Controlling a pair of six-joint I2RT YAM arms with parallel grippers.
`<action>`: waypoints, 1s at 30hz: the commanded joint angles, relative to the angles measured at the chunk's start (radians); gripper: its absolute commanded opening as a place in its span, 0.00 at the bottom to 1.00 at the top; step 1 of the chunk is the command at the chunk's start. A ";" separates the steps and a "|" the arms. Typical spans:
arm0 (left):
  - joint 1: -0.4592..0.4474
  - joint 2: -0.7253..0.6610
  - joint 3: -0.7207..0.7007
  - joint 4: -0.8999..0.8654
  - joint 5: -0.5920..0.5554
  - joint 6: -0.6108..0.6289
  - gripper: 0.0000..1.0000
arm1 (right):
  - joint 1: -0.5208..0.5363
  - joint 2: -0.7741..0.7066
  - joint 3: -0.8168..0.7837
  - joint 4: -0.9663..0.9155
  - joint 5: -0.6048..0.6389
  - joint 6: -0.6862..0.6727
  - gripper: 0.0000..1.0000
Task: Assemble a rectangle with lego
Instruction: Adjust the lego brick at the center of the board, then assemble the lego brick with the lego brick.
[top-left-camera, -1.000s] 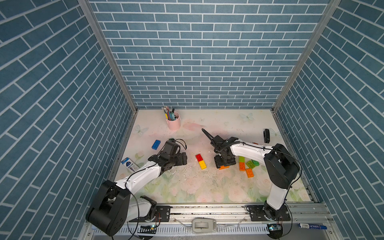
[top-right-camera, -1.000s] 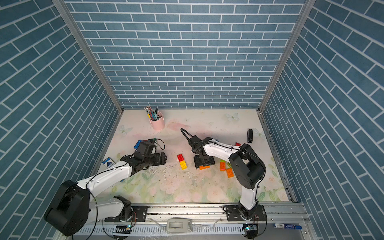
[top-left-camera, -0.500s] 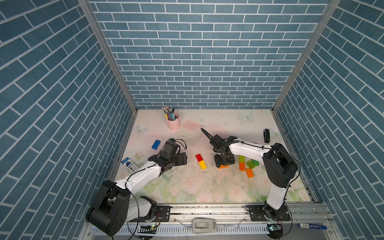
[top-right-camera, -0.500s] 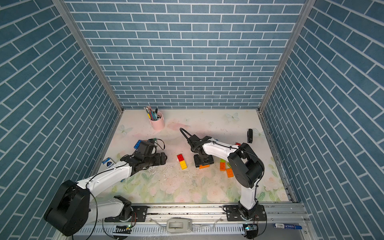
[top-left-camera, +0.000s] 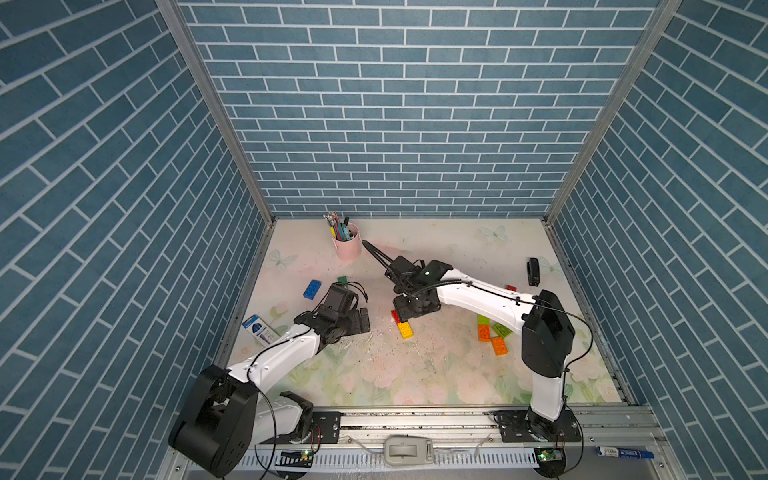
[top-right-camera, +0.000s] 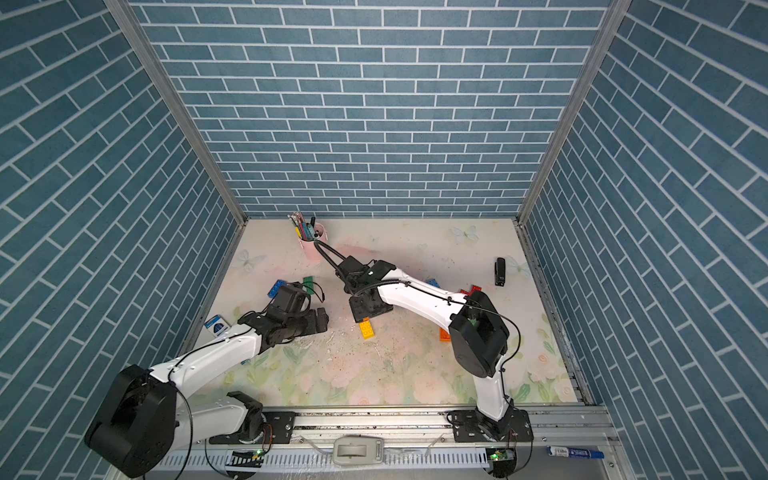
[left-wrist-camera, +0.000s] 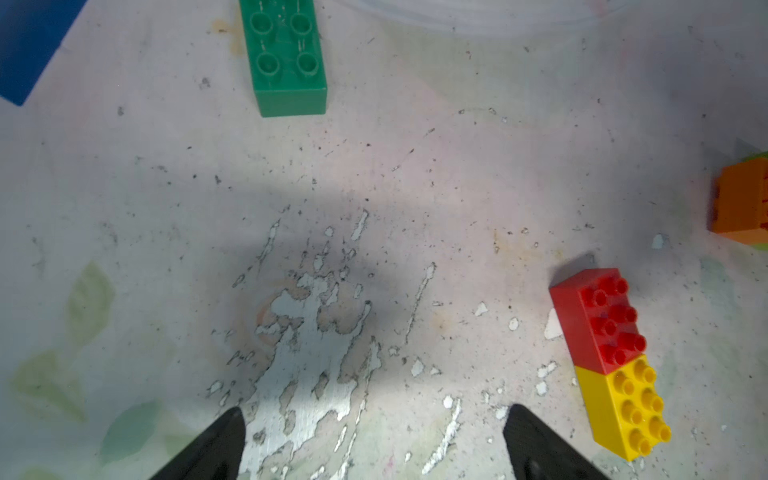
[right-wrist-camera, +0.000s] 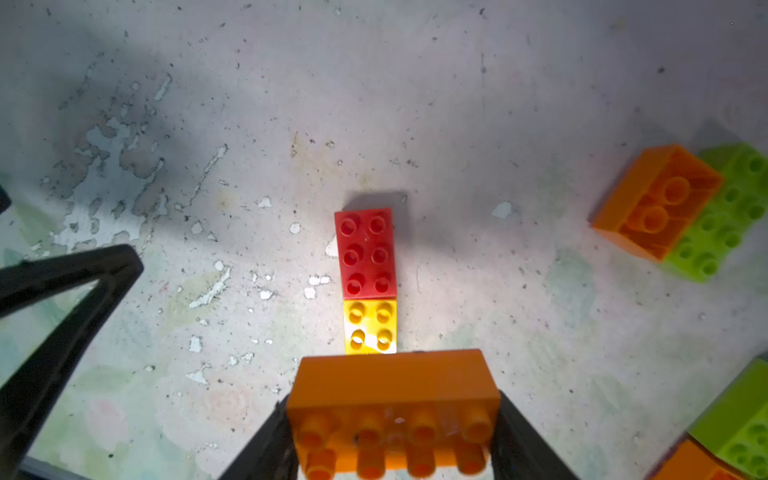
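Two bricks lie joined end to end on the table (top-left-camera: 415, 374) in a top view — red brick (top-left-camera: 395, 315) far, yellow brick (top-left-camera: 405, 330) near — with the right gripper (top-left-camera: 411, 316) low over them. Loose bricks (top-left-camera: 490, 334) sit to the right. A blue brick (top-left-camera: 311, 289) and a green brick (top-left-camera: 343, 280) lie left, beyond the left gripper (top-left-camera: 360, 322). The pen cup (top-left-camera: 347, 245) stands well apart, in nobody's way.

Left wrist view: the jaws are spread wide and empty.

Right wrist view: the jaws clamp an orange brick (right-wrist-camera: 395, 411) by its short ends, close by the yellow brick. It looks like light, rigid, smooth-walled plastic — likely to slip if pinched off-centre, and the unanchored pair may skid when pressed.
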 joint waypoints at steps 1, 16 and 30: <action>0.013 -0.041 -0.030 -0.037 -0.027 -0.002 0.99 | -0.007 0.061 0.038 -0.043 0.003 -0.024 0.40; 0.046 -0.062 -0.059 0.007 0.001 0.019 0.99 | -0.009 0.130 0.054 -0.029 -0.018 -0.074 0.30; 0.046 -0.057 -0.064 0.025 0.014 0.022 0.98 | -0.024 0.146 0.068 -0.025 -0.021 -0.095 0.28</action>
